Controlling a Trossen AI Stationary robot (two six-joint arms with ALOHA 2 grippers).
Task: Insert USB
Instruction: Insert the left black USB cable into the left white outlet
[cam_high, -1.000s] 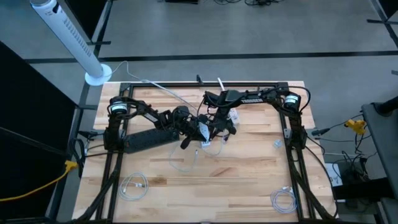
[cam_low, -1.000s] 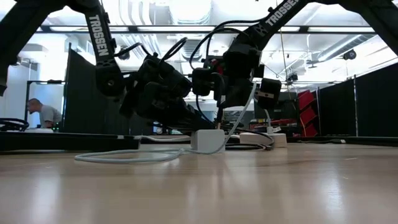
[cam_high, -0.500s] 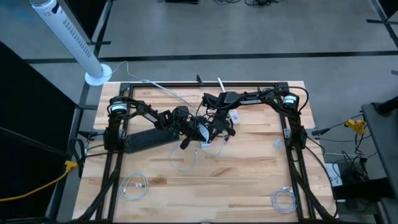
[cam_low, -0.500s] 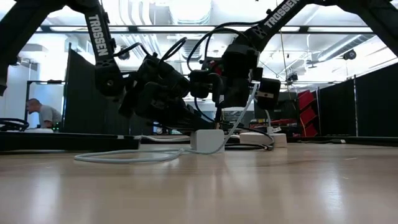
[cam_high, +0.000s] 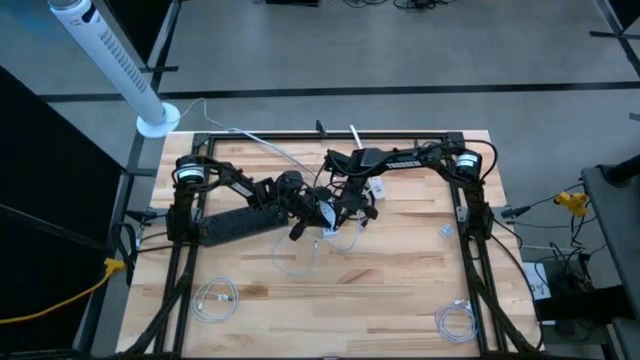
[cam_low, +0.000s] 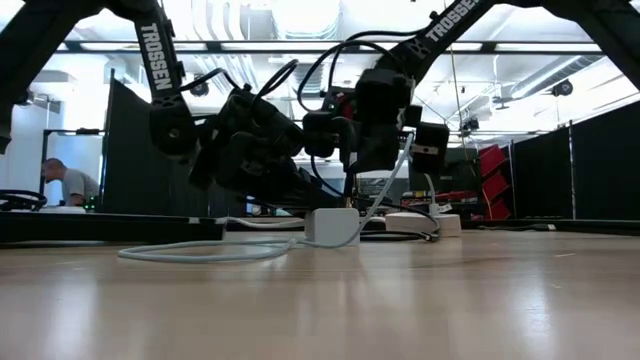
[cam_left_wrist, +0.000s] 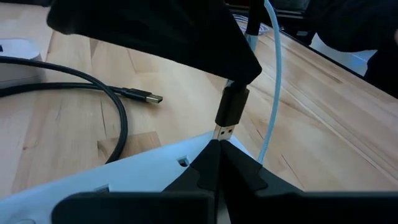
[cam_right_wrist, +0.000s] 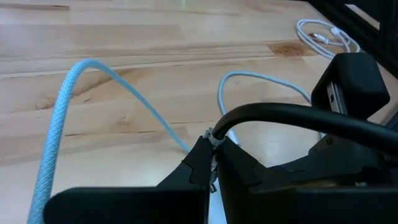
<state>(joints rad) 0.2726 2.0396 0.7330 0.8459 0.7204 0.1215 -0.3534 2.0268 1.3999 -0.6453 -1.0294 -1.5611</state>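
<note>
Left wrist view alone: right fingers pinching USB plug above white hub, left fingers clamping hub.

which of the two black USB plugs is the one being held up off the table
The upright USB plug, gripped by the right gripper above the white charger. The other plug lies flat on the table.

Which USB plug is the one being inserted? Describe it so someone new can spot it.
Look at the wooden table, at its middle where the two arms meet over the white charger block. The black USB plug hangs upright in the right gripper, metal tip just above the block. The other black plug lies flat and loose on the wood.
</note>
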